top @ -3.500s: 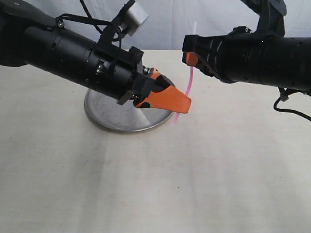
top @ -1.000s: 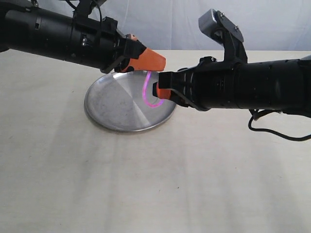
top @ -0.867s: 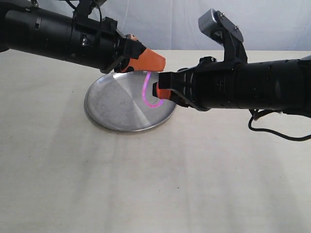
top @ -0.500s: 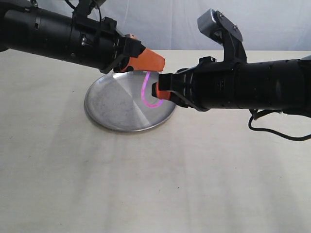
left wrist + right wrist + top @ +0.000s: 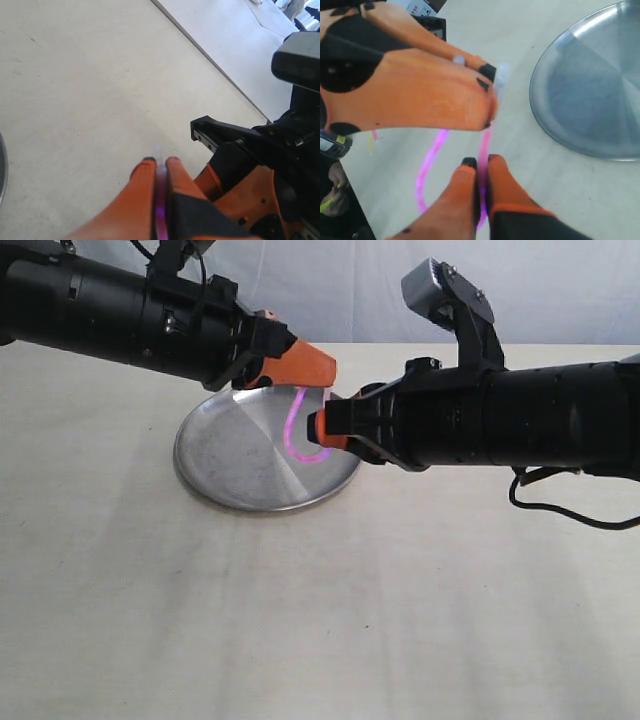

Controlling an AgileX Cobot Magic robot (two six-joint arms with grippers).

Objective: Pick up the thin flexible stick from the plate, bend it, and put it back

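Note:
The thin pink stick [image 5: 294, 430] is bent into a tight U above the shiny steel plate [image 5: 235, 455]. My left gripper [image 5: 325, 375] is shut on the stick's upper end, whose pale tip [image 5: 158, 151] pokes out past the orange fingers. My right gripper [image 5: 318, 430] is shut on the other end, just below and right of the left one. From the right wrist, the pink loop [image 5: 427, 167] curves away from the right gripper [image 5: 482, 161] toward the left gripper's orange fingers [image 5: 410, 97], with the plate [image 5: 590, 100] beside them.
The plate rests on a pale cloth-covered table [image 5: 320, 620]. Both black arms reach in over its back half, their fingertips close together above the plate's right rim. The table's far edge [image 5: 210, 57] shows in the left wrist view.
Since 3.5 s ago the stick went from upright and nearly straight to a tight U over the plate. In the last second the right gripper crept slightly left, closing the loop a little.

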